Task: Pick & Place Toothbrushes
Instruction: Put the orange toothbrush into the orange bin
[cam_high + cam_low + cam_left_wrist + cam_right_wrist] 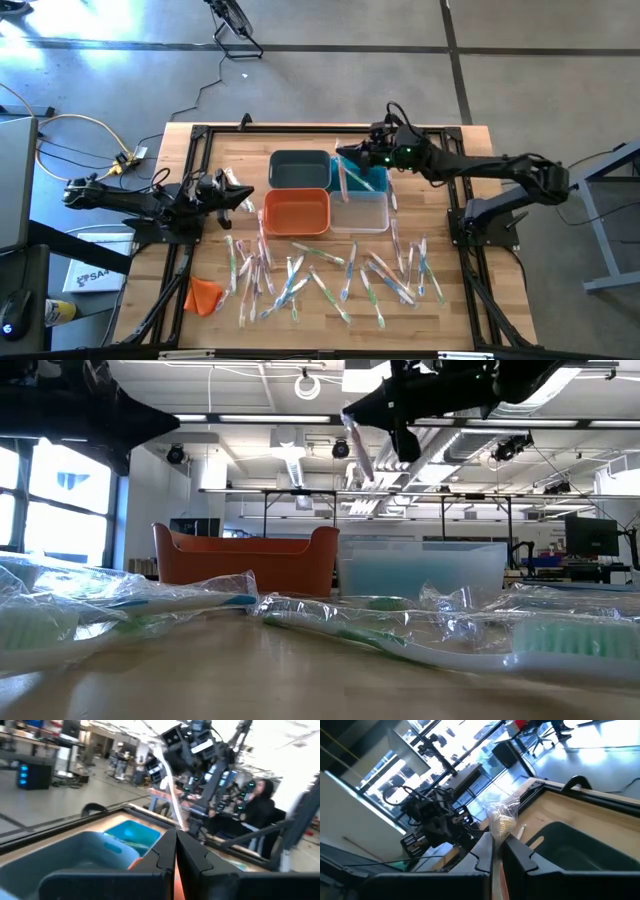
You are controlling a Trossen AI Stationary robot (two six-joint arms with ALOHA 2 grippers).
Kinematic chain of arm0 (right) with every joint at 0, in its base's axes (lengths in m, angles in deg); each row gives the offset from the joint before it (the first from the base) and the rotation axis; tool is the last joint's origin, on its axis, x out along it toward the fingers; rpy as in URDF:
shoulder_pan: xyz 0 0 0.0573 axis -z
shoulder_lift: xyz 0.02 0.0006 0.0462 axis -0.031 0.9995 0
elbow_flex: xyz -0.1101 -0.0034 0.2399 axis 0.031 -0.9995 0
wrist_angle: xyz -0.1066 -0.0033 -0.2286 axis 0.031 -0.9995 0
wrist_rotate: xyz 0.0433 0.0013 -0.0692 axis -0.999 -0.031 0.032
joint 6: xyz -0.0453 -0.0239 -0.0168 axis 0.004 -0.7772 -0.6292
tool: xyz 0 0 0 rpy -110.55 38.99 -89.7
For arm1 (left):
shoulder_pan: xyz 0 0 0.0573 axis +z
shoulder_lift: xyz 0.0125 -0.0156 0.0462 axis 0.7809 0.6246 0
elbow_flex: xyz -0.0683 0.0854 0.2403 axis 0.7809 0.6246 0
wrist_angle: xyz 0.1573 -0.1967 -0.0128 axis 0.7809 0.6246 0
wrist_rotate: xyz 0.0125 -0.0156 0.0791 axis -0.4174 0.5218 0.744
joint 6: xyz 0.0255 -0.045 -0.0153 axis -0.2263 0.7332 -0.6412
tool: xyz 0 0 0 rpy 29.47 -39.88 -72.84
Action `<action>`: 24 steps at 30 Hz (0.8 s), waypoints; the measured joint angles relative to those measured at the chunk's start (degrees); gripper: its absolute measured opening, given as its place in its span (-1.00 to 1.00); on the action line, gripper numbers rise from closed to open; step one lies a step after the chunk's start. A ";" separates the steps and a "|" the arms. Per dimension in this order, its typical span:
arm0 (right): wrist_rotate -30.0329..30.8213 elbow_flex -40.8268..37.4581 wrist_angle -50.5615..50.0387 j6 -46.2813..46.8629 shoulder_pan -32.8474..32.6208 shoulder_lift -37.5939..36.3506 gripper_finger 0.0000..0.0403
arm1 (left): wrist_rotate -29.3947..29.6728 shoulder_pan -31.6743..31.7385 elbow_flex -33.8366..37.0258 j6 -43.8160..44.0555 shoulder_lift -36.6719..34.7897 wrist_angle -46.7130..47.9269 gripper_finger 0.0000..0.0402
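Note:
Several wrapped toothbrushes (330, 275) lie scattered on the near half of the wooden table; in the low view they fill the foreground (400, 635). My right gripper (341, 153) is shut on one toothbrush (344, 182), high above where the teal bin (366, 178) meets the dark grey bin (298, 168). The low view shows this toothbrush (360, 452) hanging under the gripper (350, 415). My left gripper (250, 196) waits shut with nothing in it at the table's left, beside the orange bin (296, 212). My right gripper pinches the wrapped toothbrush between its two fingers near its bristle end (501, 824), which shows just past the fingertips. The fingers come level from the table's right and lie across it. Its handle (365, 465) hangs slanting below, clear of the bins.
A clear bin (362, 212) stands near the teal one, to the right of the orange bin. A small orange lump (204, 295) lies at the near left. Black frame rails (190, 170) run along the table's edges. A person (260, 805) sits beyond the table.

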State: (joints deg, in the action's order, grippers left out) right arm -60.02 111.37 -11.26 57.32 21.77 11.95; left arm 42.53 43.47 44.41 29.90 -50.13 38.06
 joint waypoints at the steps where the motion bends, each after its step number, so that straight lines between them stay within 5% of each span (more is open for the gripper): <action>1: -0.12 0.00 1.05 0.00 0.00 0.72 -0.94 | 0.64 -0.02 0.00 0.02 0.49 0.04 -0.95; 14: -0.44 0.00 8.32 -0.02 -0.21 5.62 -0.94 | 1.64 0.02 0.00 2.35 8.56 -6.96 -0.95; 24: -0.14 0.00 8.92 -1.88 -0.37 5.62 -0.94 | 0.66 1.45 0.00 4.26 23.36 -19.72 -0.95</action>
State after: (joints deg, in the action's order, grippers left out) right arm -60.15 111.37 -2.34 55.44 21.40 17.58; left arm 43.19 44.92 44.41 34.17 -26.76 18.34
